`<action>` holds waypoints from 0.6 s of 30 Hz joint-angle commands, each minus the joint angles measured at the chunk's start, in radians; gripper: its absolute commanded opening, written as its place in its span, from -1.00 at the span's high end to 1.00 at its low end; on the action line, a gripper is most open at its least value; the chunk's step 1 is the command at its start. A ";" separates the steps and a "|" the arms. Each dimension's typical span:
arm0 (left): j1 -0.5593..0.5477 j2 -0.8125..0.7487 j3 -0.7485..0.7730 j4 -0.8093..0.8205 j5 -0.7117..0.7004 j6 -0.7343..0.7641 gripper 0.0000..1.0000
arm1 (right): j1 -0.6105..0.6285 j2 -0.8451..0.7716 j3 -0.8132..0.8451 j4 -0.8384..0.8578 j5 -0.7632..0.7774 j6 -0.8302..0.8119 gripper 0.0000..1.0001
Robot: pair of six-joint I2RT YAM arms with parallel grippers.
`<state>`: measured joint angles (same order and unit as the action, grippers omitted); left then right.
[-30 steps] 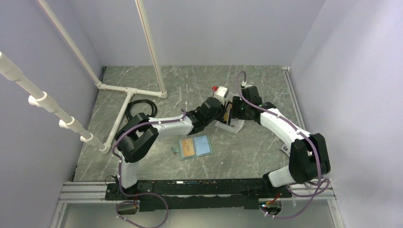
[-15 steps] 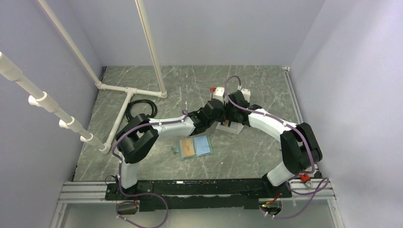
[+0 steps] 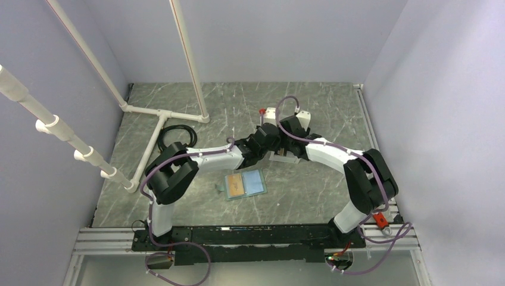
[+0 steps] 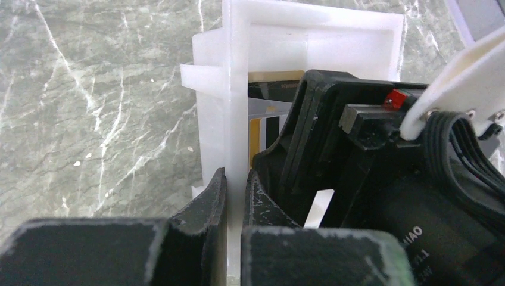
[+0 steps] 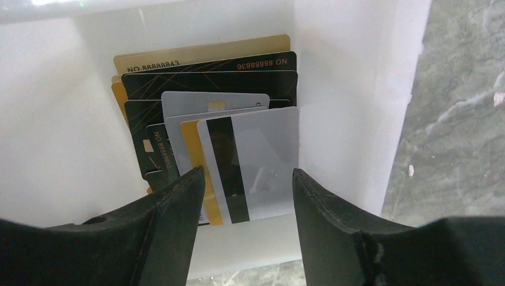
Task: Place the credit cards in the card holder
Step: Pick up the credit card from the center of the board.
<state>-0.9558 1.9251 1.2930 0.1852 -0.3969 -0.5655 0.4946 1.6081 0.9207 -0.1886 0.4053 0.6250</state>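
Credit cards (image 5: 250, 161), thin plastic rectangles in black, gold, grey and white, were lying in a loose pile in a white plastic open-fronted bin (image 5: 357, 89) at the far middle of the scene. They were judged light, stiff and slippery, best pinched by the side edges of the whitish top card. The right gripper (image 5: 247, 176) was held apart either side of that card. The left gripper (image 4: 234, 182) was clamped on the bin's wall. A sage-green folding card holder (image 3: 244, 183) was seen open nearer, well apart.
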 commanded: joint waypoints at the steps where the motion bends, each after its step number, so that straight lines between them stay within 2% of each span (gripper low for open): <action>1: -0.024 -0.052 0.050 0.039 -0.035 -0.020 1.00 | 0.013 0.096 -0.022 0.009 0.111 0.044 -0.35; 2: -0.024 -0.053 0.050 0.034 -0.044 -0.016 1.00 | 0.011 0.090 -0.025 0.002 0.106 0.047 -0.33; 4: -0.023 -0.059 0.040 0.028 -0.060 -0.015 1.00 | -0.003 0.045 -0.059 0.036 0.037 0.022 -0.05; 6: -0.023 -0.068 0.024 0.037 -0.070 -0.012 1.00 | -0.013 -0.023 -0.107 0.078 -0.009 0.008 0.15; 13: -0.018 -0.065 0.026 -0.011 -0.078 -0.049 1.00 | -0.045 -0.134 -0.142 0.101 -0.075 -0.074 0.54; 18: 0.003 -0.055 0.040 -0.089 -0.036 -0.142 1.00 | -0.068 -0.227 -0.150 0.090 -0.171 -0.115 0.71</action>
<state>-0.9752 1.9217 1.2926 0.1398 -0.4313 -0.6247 0.4500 1.4677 0.7708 -0.0937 0.2943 0.5667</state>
